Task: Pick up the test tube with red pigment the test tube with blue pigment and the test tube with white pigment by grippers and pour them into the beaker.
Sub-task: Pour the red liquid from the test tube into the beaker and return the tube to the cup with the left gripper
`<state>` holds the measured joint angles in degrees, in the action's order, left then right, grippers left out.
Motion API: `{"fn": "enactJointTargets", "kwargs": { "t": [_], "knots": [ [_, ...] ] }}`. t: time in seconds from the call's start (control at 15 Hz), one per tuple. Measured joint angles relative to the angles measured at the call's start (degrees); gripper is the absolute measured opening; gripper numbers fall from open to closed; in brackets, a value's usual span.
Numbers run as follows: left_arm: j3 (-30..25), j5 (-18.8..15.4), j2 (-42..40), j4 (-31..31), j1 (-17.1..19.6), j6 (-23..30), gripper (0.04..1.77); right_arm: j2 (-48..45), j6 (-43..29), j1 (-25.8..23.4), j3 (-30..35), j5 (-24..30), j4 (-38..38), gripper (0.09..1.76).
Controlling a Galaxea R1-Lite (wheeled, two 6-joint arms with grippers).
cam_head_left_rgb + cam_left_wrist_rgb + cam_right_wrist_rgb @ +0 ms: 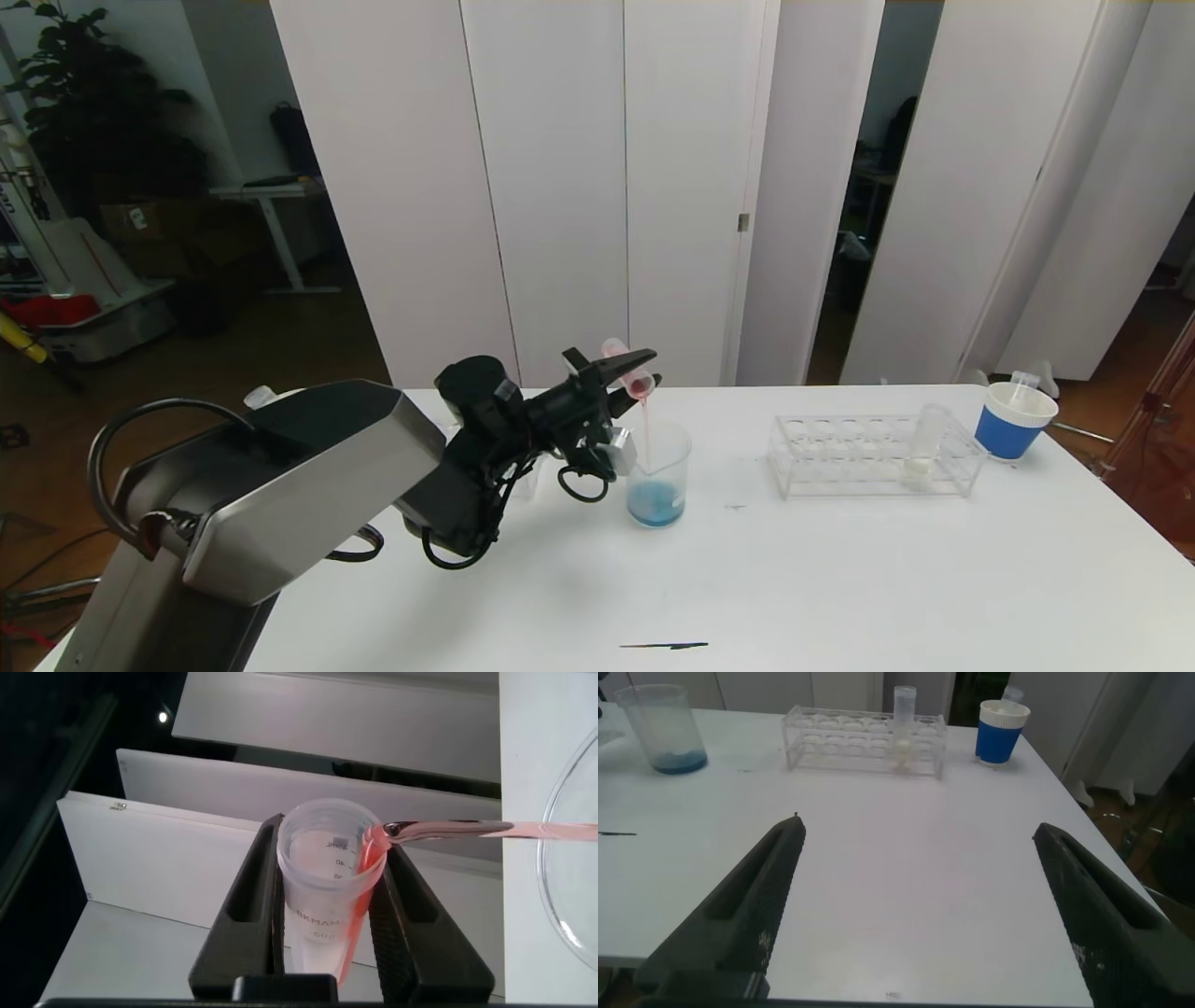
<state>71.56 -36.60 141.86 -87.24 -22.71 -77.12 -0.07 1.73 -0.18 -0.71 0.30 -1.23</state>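
My left gripper (644, 369) is shut on the test tube with red pigment (624, 362), tilted mouth-down over the beaker (658, 471). A thin pink stream (644, 420) runs from the tube into the beaker, which holds blue liquid at its bottom. In the left wrist view the fingers (406, 915) clamp the tube (322, 896), and red liquid (523, 829) flows toward the beaker's rim (561, 868). The test tube with white pigment (922, 448) stands in the clear rack (840, 457). The test tube with blue pigment is not identifiable. My right gripper (915, 835) is open and empty above the table.
A blue-banded paper cup (1013, 420) with a clear tube in it stands at the far right, beyond the rack. A thin dark mark (663, 645) lies near the table's front edge. The right wrist view shows the beaker (661, 728), rack (840, 737) and cup (1001, 730) far off.
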Motion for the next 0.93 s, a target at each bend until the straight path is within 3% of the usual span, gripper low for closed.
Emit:
{"fn": "enactJointTargets", "kwargs": {
  "t": [0.93],
  "knots": [
    [0.5, 0.6, 0.4, -2.0, -0.5, -2.5, 0.6, 0.0, 0.0, 0.0, 0.0, 0.0, 0.0, 1.75]
  ]
}}
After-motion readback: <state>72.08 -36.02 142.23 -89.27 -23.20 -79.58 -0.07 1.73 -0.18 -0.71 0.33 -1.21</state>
